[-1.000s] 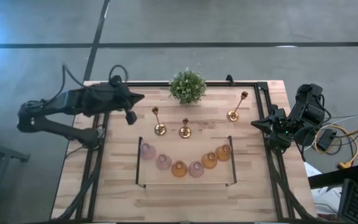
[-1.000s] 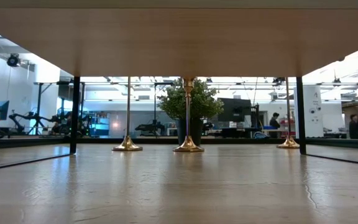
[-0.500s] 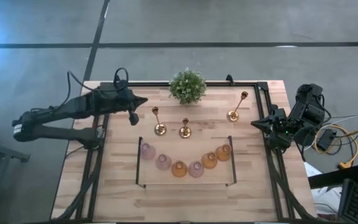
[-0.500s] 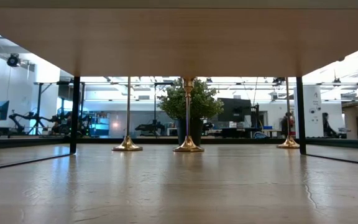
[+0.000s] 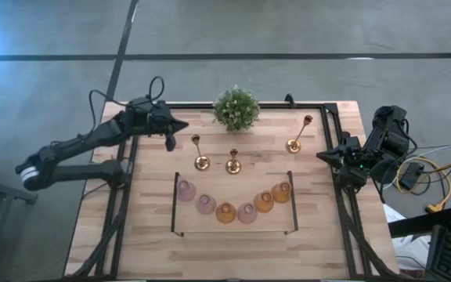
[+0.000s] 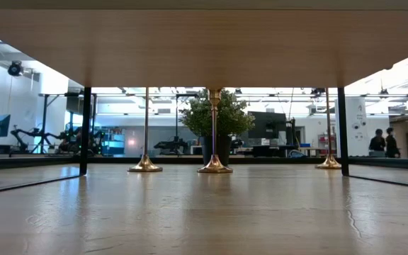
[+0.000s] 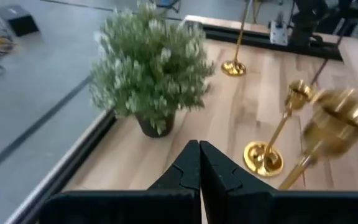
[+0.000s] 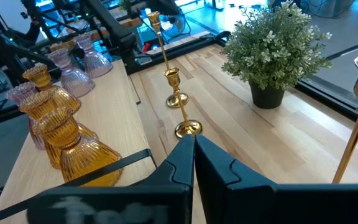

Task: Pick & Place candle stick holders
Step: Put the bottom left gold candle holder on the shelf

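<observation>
The high view looks straight down on the whole table (image 5: 155,235); the low view sits at table-top level (facing the room); both show the plant (image 5: 236,108).

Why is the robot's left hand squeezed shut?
The left gripper is shut and empty: its two dark fingers press together with nothing between them, near the plant.

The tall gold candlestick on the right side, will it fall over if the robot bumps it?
Probably yes. The gold candlestick is tall and thin on a small round base, so a push near its top would likely tip it. It looks like metal, so it is likely stiff and would not bend. Once down, it might roll.
</observation>
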`<state>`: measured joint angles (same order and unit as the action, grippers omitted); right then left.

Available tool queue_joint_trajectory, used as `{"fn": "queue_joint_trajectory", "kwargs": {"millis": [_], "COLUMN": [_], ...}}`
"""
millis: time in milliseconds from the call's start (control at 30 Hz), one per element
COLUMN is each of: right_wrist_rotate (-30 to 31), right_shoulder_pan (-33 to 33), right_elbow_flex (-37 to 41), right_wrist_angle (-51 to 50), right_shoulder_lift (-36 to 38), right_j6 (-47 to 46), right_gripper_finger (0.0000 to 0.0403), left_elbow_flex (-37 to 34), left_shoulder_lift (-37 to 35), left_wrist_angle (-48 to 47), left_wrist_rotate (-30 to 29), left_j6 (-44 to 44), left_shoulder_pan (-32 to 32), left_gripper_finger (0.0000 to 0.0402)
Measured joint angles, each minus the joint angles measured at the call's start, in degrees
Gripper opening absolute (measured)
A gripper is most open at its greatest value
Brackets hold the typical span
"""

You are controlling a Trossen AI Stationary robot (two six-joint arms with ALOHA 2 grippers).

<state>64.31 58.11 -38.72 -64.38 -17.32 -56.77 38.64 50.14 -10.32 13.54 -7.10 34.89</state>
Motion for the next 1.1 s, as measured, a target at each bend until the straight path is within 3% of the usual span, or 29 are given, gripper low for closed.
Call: {"fn": "queue_joint_trajectory", "kwargs": {"millis": [67, 233, 333, 633, 1100], "right_wrist_rotate": [0.00, 0.00, 0.00, 0.00, 0.00], "right_shoulder_pan": [0.00, 0.00, 0.00, 0.00, 0.00], "right_elbow_flex": [0.00, 0.00, 0.00, 0.00, 0.00], "right_wrist_angle": [0.02, 0.02, 0.01, 0.00, 0.02], "right_shoulder_lift": [0.00, 0.00, 0.00, 0.00, -0.02], "right_j6": [0.00, 0.00, 0.00, 0.00, 0.00], "right_gripper_finger": [0.0008, 0.0008, 0.0008, 0.0008, 0.0008], "left_elbow_flex": [-2.39, -6.81, -7.94, -8.10, -8.10], "left_shoulder_lift": [0.43, 0.92, 0.93, 2.58, 8.17], "left_wrist_angle": [1.93, 4.36, 4.41, 5.93, 8.73], "left_wrist_rotate": [4.76, 23.52, 29.10, 33.51, 33.12], "left_j6": [-1.60, -4.88, -5.09, -0.65, -1.89], "left_shoulder_pan": [2.27, 5.43, 6.12, 5.82, 4.42], "left_gripper_finger": [0.0000, 0.0000, 0.0000, 0.0013, 0.0140]}}
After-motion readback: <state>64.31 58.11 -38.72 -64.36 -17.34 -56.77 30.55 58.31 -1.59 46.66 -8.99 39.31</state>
